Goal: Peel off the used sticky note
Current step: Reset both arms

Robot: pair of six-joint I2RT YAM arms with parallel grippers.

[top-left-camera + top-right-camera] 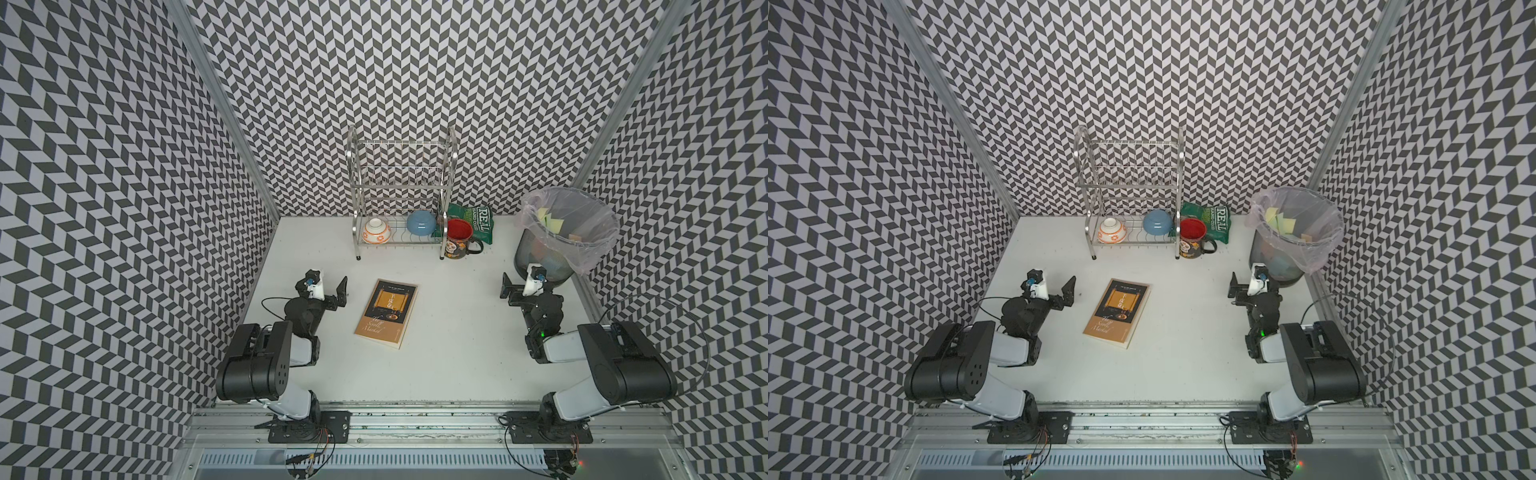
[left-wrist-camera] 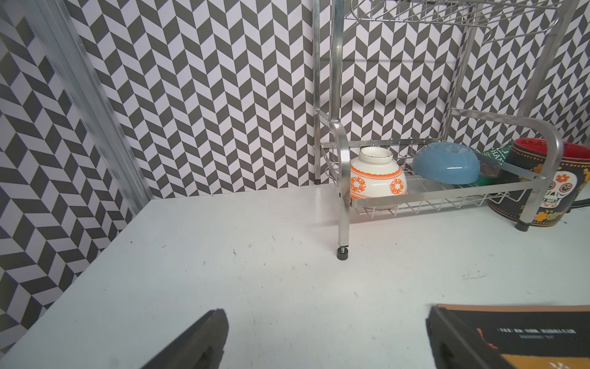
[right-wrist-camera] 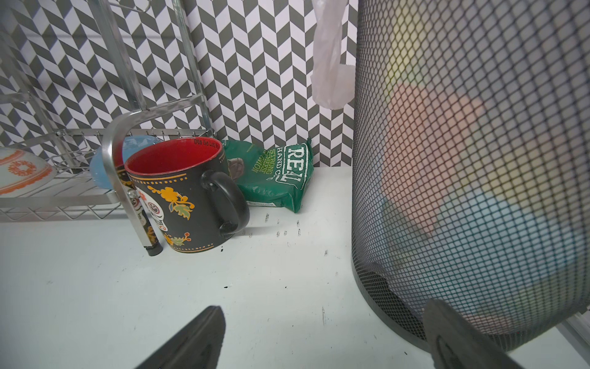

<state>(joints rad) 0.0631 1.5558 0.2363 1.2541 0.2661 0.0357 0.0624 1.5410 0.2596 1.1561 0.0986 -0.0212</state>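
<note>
This is a robotics lab test cell, not a lived-in room. Chevron-patterned panels [image 1: 124, 166] on aluminium posts [image 1: 224, 104] box in a white tabletop [image 1: 457, 353]. A left arm [image 1: 257, 365] and a right arm [image 1: 623, 365] are bolted to a metal rail [image 1: 415, 419] at six o'clock. Household props are staged: a dish rack [image 1: 399, 187] at twelve, a mesh bin [image 1: 536, 253] at two, and a book [image 1: 386, 313] at centre.

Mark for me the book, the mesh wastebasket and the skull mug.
book [image 1: 386, 313]: in a top view, on the middle of its front cover.
mesh wastebasket [image 3: 479, 143]: right wrist view, on its mesh side wall.
skull mug [image 1: 455, 249]: in a top view, on its black outer wall.
</note>
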